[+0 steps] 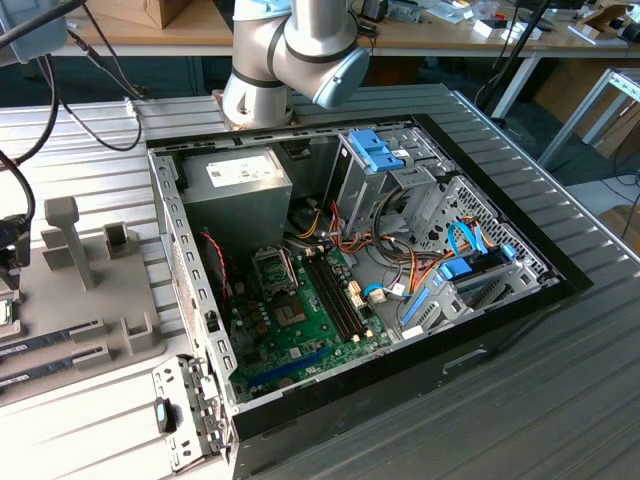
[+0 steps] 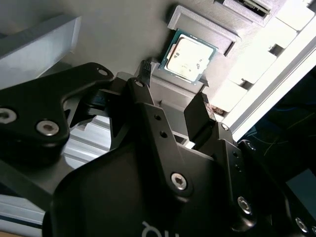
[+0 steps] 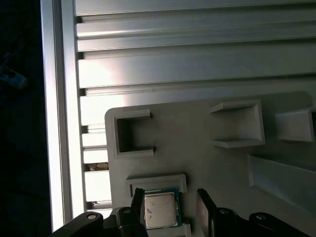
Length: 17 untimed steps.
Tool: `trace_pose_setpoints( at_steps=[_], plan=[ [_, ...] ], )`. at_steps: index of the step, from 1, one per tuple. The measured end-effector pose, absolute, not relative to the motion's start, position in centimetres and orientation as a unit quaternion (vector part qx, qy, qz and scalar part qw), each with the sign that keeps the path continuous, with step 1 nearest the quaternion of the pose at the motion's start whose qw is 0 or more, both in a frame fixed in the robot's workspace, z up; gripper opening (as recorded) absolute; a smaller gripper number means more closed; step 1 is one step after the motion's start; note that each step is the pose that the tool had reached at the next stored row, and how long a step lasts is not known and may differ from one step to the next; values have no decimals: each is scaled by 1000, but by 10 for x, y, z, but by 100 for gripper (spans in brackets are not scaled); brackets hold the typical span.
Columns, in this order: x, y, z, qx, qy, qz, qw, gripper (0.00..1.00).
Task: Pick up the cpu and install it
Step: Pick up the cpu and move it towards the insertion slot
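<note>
On the grey tray (image 3: 197,138) the cpu (image 3: 160,210) lies flat in its recess — fingers (image 3: 137,197) spread wide, one either side, not gripping it. Low walls (image 3: 157,178) border the chip; the open case (image 1: 450,350) sits beside the tray on the bench (image 1: 560,400).

In both wrist views the tool (image 2: 174,84) hangs over the grey holder tray (image 3: 187,138). Its fingers (image 3: 205,202) are spread apart, with the cpu (image 3: 159,210) lying flat between them. A gap shows at one finger, and the other stands just beside the chip's edge. A raised lip (image 3: 157,180) walls one side of the chip's pocket, and the space above the chip is open.

In the exterior view the case (image 1: 520,318) lies open-topped on the bench (image 1: 560,400). The socket (image 1: 272,268) is hemmed by the power supply (image 1: 235,185), a red cable (image 1: 215,255) and the memory slots (image 1: 335,295). The way straight down onto it is free.
</note>
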State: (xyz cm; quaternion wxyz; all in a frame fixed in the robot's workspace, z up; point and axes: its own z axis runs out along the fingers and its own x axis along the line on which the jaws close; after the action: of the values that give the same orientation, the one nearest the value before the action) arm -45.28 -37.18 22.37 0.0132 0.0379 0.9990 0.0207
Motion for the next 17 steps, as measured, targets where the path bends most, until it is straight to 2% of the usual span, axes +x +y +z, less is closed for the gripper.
trace_pose_setpoints(
  at_steps=[17],
  plan=[
    [-453,-368,217,38,999,21,13,54]
  ],
)
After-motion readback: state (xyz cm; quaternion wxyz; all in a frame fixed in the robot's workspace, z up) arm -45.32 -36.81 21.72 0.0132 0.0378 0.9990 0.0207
